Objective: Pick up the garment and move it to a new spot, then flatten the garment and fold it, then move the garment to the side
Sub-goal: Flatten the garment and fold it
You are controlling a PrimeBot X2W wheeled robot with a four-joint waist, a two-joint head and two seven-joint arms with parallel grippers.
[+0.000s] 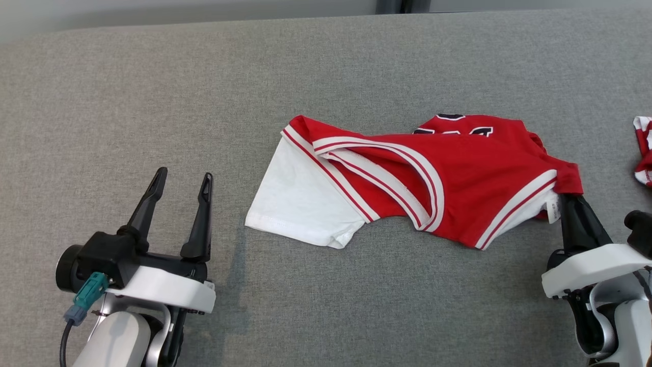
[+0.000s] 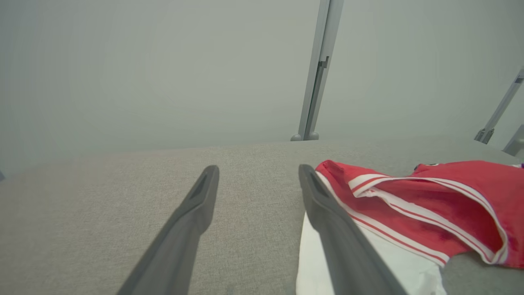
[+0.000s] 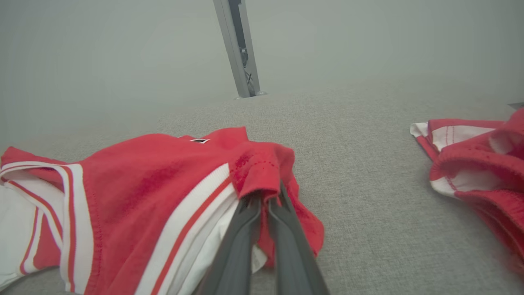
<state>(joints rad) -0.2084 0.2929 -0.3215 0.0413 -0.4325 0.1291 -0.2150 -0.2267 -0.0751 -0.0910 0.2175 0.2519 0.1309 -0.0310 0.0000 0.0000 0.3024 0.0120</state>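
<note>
Right pincer (image 1: pixel 566 198) clamped on the garment (image 1: pixel 458 173), at its right corner!
Head view: left pincer (image 1: pixel 184 176) hovers spread apart, just left of the garment, which lies rumpled mid-way across the grey bench (image 1: pixel 153 92). Left wrist view: pale wall (image 2: pixel 123 61) behind. Right wrist view: red hem pinched tight; a second red cloth (image 3: pixel 470 164) lies well apart.

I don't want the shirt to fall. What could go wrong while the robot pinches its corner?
The right hand pinches just one small corner of the jersey, so the cloth might slip out when lifted. The left hand is open and holds nothing, so the jersey could dangle and bunch up more. Another red-and-white garment lies close on the right; a swing that way might snag it.
</note>
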